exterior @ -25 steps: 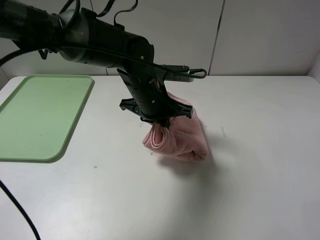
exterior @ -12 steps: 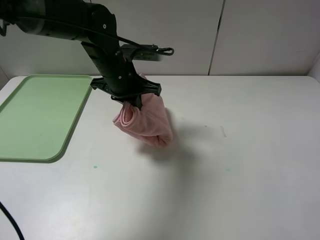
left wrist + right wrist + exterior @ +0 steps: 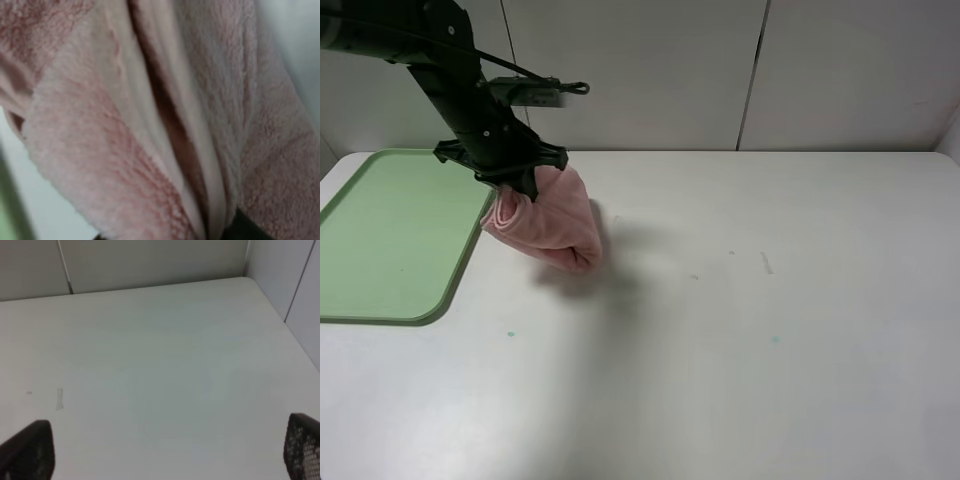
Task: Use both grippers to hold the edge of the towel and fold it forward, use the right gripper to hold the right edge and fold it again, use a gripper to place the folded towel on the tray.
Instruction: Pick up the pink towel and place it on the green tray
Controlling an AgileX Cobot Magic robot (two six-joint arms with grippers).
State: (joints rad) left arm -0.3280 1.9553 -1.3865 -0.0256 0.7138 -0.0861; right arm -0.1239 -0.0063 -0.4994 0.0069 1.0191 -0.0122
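Observation:
The folded pink towel (image 3: 548, 220) hangs from my left gripper (image 3: 517, 182), which is shut on its top edge and holds it above the table, just right of the green tray (image 3: 390, 230). In the left wrist view the towel's folds (image 3: 150, 115) fill the frame and the fingers are hidden by them. My right gripper (image 3: 165, 452) is out of the exterior view; in the right wrist view its two fingertips (image 3: 27, 450) stand wide apart over bare table, holding nothing.
The white table (image 3: 770, 330) stretches to the right and front of the towel. White wall panels (image 3: 650, 70) stand behind the table. A small mark (image 3: 59, 398) lies on the table in the right wrist view.
My left gripper has carried the towel leftward across the table, from the middle to just beside the tray's right edge. The towel stays held.

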